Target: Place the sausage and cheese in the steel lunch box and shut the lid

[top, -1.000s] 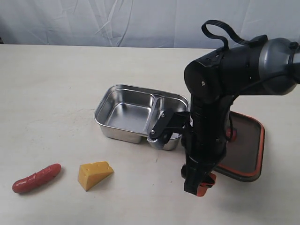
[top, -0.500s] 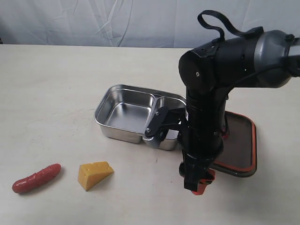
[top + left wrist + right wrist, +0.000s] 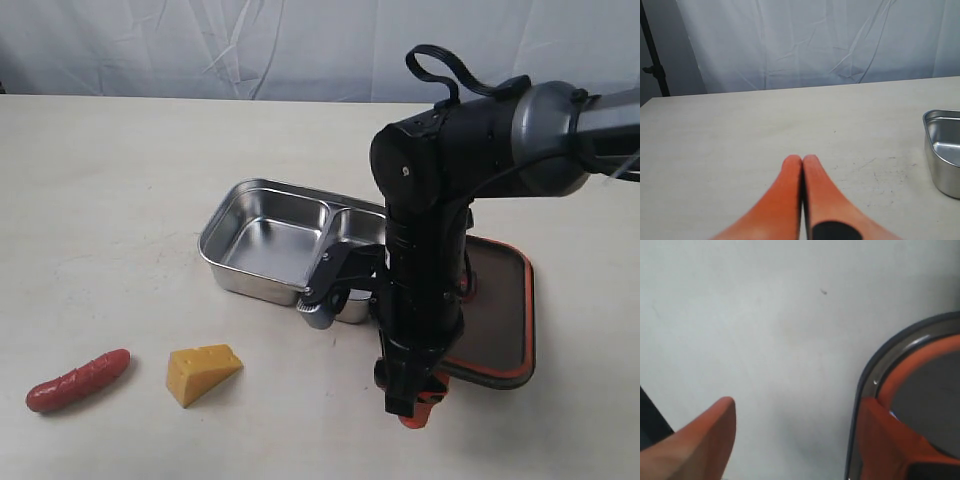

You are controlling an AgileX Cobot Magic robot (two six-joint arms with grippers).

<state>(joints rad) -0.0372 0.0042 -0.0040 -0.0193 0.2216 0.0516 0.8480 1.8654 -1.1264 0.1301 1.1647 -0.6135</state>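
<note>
— Right pincer (image 3: 797,407), what has it got?
— Nothing clamped: jaws spread, one finger inside the lid (image 3: 505,310) rim, the other out over the tabletop (image 3: 120,180). Left pincer (image 3: 801,160) pressed shut, empty.
— Progress?
— None banked. Sausage (image 3: 78,381) and cheese (image 3: 203,372) lie on the tabletop apart from the lunch box (image 3: 245,282), both compartments bare; lid rests seal-up beside it. Loading and closing all left to do

Soft, even overhead light, faint shadows on the table (image 3: 120,180), bright reflections inside the steel lunch box (image 3: 262,245); right wrist view close and blurred, exterior view sharp.
</note>
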